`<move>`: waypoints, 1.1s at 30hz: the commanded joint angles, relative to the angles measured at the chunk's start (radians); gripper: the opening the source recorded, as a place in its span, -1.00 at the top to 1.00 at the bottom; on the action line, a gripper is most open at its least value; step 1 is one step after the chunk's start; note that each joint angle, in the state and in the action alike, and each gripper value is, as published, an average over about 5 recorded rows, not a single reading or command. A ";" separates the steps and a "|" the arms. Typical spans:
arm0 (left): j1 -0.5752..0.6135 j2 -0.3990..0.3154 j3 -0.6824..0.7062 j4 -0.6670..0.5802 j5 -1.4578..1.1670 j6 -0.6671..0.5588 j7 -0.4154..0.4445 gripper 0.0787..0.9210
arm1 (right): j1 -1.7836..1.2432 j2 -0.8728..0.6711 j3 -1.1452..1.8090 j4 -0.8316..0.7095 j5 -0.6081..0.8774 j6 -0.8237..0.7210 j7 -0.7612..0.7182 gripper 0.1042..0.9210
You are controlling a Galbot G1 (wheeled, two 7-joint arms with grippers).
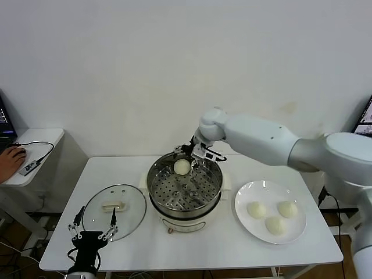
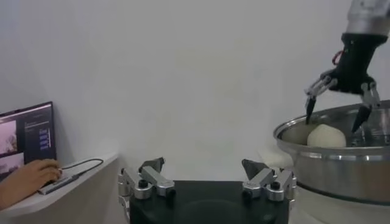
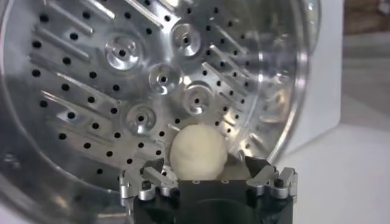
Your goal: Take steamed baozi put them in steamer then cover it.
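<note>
White wall is seen behind a white table (image 1: 192,244), and a side desk (image 1: 35,139) stands off the left end, where a person's hand (image 1: 10,158) rests by a cabled device. Centre stage is taken by the steamer (image 1: 185,192), its steel rim standing on a cream base, with the perforated tray seen inside. One bun (image 1: 182,167) is seen lying on that tray at the far edge, close against the pot wall; in the right wrist view this bun (image 3: 197,152) is seen sitting just ahead of the gripper body, clear of the pads. The right gripper (image 1: 196,152) is held over the far rim, fingers spread apart around nothing, with the bun below and between them; from the left wrist view the same gripper (image 2: 337,103) is seen hanging above the rim with its tips splayed. Most of the tray nearer the camera is left bare. On the right, a white plate (image 1: 247,195) is set just beside the steamer base, and three buns (image 1: 274,214) are clustered on its middle and right part. On the left, the glass lid (image 1: 93,224) is laid flat on the table, handle up, near the steamer but apart from it. The left gripper (image 1: 91,228) is parked at the near left table edge, by the lid's near rim, fingers wide apart and empty.
</note>
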 commanded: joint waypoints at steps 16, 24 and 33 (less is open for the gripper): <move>-0.037 0.090 -0.029 -0.007 -0.040 0.152 -0.012 -0.77 | 0.146 -0.677 -0.090 0.521 0.364 -0.625 -0.072 -0.76; -0.057 0.084 -0.012 0.034 -0.027 0.151 0.000 -0.77 | -0.032 -0.721 -0.058 0.502 0.221 -0.568 -0.102 -0.76; -0.062 0.081 -0.011 0.052 -0.014 0.151 0.005 -0.77 | -0.322 -0.678 0.121 0.391 0.108 -0.537 -0.097 -0.76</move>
